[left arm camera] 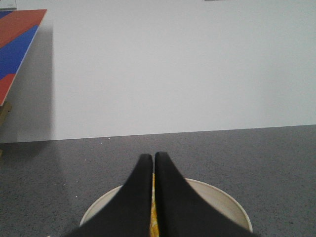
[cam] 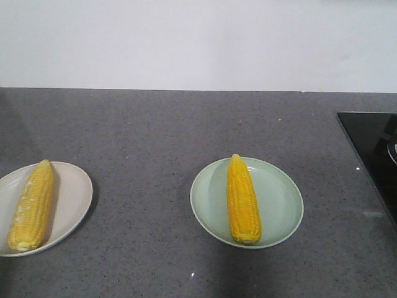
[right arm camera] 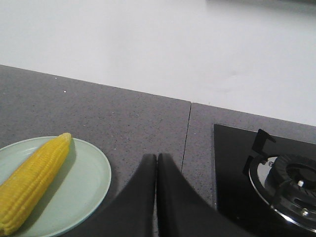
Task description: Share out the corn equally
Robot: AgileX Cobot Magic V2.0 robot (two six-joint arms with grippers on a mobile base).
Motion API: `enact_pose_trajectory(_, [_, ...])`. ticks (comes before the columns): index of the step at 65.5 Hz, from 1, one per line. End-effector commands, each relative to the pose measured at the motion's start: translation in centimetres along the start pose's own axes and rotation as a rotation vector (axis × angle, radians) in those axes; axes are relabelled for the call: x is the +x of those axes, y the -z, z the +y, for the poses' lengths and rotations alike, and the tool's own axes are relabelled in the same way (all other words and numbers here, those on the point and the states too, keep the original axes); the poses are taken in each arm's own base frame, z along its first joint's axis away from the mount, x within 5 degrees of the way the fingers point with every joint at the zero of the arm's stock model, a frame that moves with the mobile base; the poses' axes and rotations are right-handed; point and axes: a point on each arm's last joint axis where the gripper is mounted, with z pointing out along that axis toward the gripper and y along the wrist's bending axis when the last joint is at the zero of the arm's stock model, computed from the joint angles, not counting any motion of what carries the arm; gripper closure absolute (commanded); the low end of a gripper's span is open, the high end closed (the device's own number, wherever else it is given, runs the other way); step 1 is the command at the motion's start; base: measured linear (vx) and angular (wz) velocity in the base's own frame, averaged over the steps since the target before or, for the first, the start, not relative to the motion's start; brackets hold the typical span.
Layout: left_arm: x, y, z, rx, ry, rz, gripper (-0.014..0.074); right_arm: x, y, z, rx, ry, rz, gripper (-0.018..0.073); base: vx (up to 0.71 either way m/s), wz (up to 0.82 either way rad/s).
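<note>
two cobs of corn lie one to a plate on the grey counter (cam: 155, 143): the left cob (cam: 31, 206) on a beige plate (cam: 71, 198), the right cob (cam: 242, 200) on a pale green plate (cam: 279, 198), both with tips pointing away. the left gripper (left arm camera: 153, 157) hovers just short of the beige plate, clenched, seemingly on nothing, a yellow sliver beyond; the right gripper (right arm camera: 156, 157) is pressed closed and empty beside the green plate. farther right is a black gas hob (right arm camera: 276, 173), then a white wall (cam: 198, 43).

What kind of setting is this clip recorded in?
Most likely a kitchen: a grey speckled countertop, a black glass hob with a gas burner, and corn served on a green plate and a beige plate.
</note>
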Motion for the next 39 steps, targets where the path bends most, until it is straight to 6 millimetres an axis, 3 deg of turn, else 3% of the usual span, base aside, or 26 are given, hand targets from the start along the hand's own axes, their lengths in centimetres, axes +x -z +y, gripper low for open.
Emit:
enact_pose_trajectory(1, [-0.3, 0.1, 0.0, 0.001, 0.012, -0.074, 0.0603, 0.3, 0.3, 0.0, 0.023, 0.018, -0.165, 0.0570, 0.00, 0.00])
enact_pose_trajectory(29, [-0.3, 0.1, 0.0, 0.001, 0.012, -0.074, 0.0603, 8.6, -0.3, 1.1, 0.027, -0.088, -0.335, 0.0570, 0.00, 0.00])
enact_pose_trajectory(39, [-0.3, 0.1, 0.0, 0.001, 0.012, -0.074, 0.0603, 9.5, -0.4, 1.2, 0.040, -0.100, -0.342, 0.0570, 0.00, 0.00])
